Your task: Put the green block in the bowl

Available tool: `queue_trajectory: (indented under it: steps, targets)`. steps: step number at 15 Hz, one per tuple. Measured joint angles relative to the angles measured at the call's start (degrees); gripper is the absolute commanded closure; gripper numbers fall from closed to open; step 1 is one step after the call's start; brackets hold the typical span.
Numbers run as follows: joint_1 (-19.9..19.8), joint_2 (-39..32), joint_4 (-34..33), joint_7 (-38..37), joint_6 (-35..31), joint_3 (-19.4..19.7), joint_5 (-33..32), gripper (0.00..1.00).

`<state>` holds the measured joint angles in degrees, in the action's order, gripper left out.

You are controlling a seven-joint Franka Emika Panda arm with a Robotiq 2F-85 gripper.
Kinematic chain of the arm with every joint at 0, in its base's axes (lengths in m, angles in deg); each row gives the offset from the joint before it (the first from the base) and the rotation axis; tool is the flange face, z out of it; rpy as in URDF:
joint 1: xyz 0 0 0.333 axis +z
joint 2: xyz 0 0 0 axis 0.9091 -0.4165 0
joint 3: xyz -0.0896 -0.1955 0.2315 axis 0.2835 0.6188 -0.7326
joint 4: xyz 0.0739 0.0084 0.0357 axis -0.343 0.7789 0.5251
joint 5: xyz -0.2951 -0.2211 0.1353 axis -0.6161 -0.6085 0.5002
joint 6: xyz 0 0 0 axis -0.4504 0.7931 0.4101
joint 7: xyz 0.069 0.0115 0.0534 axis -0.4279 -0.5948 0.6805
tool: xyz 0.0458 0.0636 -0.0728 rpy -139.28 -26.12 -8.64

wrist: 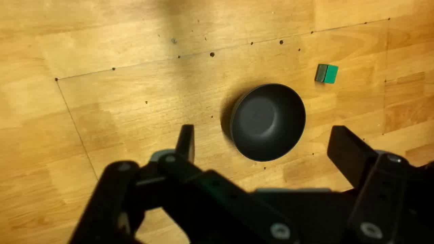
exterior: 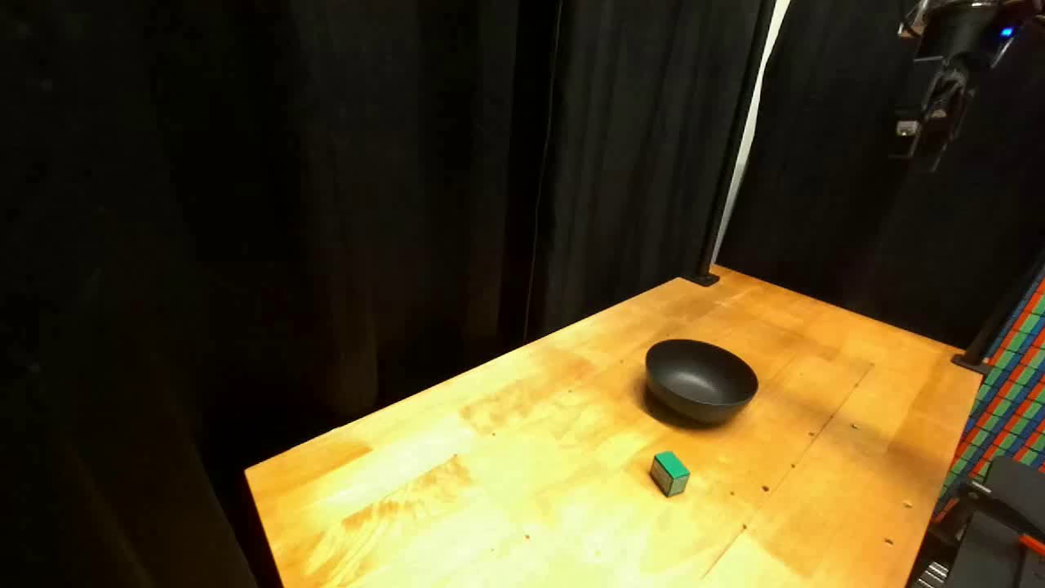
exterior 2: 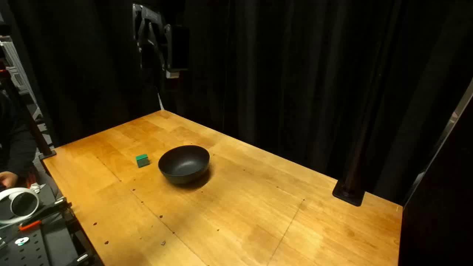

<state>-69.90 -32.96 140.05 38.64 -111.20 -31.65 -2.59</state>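
Observation:
The green block [exterior: 670, 474] lies on the wooden table, a short way from the bowl [exterior: 700, 400]. Both also show in an exterior view, the block [exterior 2: 142, 161] apart from the round black bowl [exterior 2: 183, 178]. In the wrist view the block [wrist: 327, 74] is up and to the right of the bowl [wrist: 290, 142]. The bowl is upright and its inside shows bare. My gripper [wrist: 262, 127] is open and empty, its fingers wide apart. It hangs high above the table in both exterior views [exterior: 918, 158] [exterior 2: 158, 69], dark against the curtains.
The wooden table [exterior: 490, 498] has black curtains [exterior: 367, 204] along its sides. Dark poles stand on base plates at its edges [exterior 2: 348, 194]. A black cart [exterior 2: 55, 236] with a white ring-shaped item [exterior 2: 11, 194] stands beside it. A person's hand [exterior 2: 8, 178] shows there.

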Motion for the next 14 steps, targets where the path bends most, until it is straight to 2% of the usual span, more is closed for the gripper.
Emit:
queue_trajectory:
  steps: [9, 11, 14]
  targets:
    - [-0.22, 0.11, -0.51, 0.0, 0.01, -0.24, 0.0, 0.0]
    - [-0.66, 0.2, 0.81, -0.28, -1.43, -1.72, 0.0, 0.0]
    - [-0.1, 1.47, 7.22, -1.57, -6.55, -6.49, 0.11, 0.0]
